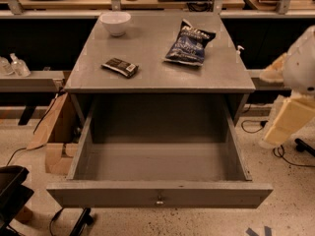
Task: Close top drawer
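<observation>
The top drawer [160, 161] of the grey metal cabinet is pulled fully out toward me. Its deep grey box is empty. Its long flat front panel [98, 194] runs across the bottom of the view, with a small metal knob [159, 199] at its centre. My arm's white and cream links [295, 97] show at the right edge, beside the cabinet and apart from the drawer. My gripper is in view at the right edge, open.
The cabinet top [152, 58] holds a white bowl [115, 22], a dark snack bar [119, 67] and a blue chip bag [189, 43]. A cardboard box [54, 132] stands on the floor at the left. A black chair base [12, 195] is at the lower left. Cables lie on the floor at the right.
</observation>
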You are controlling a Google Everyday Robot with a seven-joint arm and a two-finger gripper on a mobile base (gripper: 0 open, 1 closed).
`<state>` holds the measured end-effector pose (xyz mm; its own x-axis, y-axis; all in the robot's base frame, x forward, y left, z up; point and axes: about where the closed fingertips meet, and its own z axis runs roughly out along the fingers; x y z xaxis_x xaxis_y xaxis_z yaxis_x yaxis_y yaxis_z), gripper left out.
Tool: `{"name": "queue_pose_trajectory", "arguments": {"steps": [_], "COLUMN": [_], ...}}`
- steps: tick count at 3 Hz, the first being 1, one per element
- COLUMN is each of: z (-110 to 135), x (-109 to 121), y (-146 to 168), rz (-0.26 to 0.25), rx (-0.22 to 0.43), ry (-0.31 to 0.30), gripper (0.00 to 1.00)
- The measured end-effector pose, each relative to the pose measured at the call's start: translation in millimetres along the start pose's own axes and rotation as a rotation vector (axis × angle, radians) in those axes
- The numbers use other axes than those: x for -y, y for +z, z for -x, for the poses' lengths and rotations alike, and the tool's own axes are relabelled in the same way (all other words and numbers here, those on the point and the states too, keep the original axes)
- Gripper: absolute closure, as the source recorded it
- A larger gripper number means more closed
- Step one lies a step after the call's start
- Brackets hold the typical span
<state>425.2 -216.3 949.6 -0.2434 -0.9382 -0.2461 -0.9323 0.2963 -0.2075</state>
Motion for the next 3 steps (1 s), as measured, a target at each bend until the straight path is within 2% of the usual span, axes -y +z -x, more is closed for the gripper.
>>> {"name": "queue_pose_trajectory", "arguments": {"steps": [1,2,3], "z": [-22.6,-53.6,-85.2], "x": [-41.6,-80.5,-121.2], "y": [26.3,60.0,118.2], "rz": [0.006,0.006,0.087], "rx": [0.064,0.093,0.087], "ry": [0.073,0.145,0.214], "gripper": [0.43,0.64,0.88]}}
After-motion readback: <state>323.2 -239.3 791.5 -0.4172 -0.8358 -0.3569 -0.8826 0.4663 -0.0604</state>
